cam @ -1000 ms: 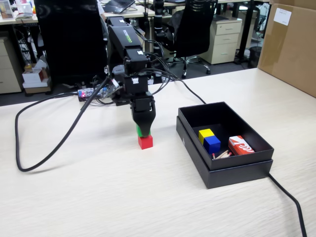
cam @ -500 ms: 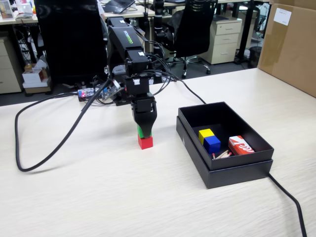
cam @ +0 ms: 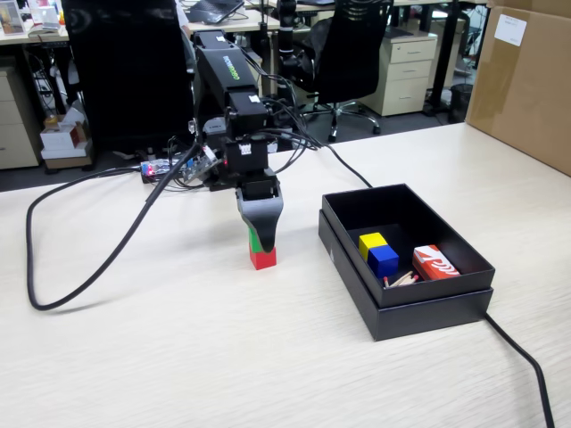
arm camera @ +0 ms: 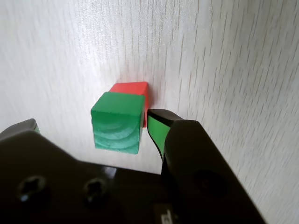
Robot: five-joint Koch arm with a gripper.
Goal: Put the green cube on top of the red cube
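Observation:
The green cube [arm camera: 117,122] rests on top of the red cube [arm camera: 133,88] on the pale wooden table. In the fixed view the red cube [cam: 262,259] shows below a sliver of the green cube [cam: 253,240], which the black finger mostly hides. My gripper [arm camera: 93,125] is open and straddles the stack. The right green-padded finger [arm camera: 156,128] sits just beside the green cube with a thin gap. Well off to the left is the other finger [arm camera: 28,127]. In the fixed view the gripper [cam: 260,237] points straight down over the cubes.
A black open box [cam: 401,308] stands to the right, holding a yellow cube [cam: 371,242], a blue cube [cam: 384,259] and a red-and-white packet [cam: 434,261]. A thick black cable [cam: 107,259] loops across the table at left. A cardboard box [cam: 526,80] stands far right.
The jaws have spread apart and let go of the green cube, which stays on the red cube. The arm has barely moved.

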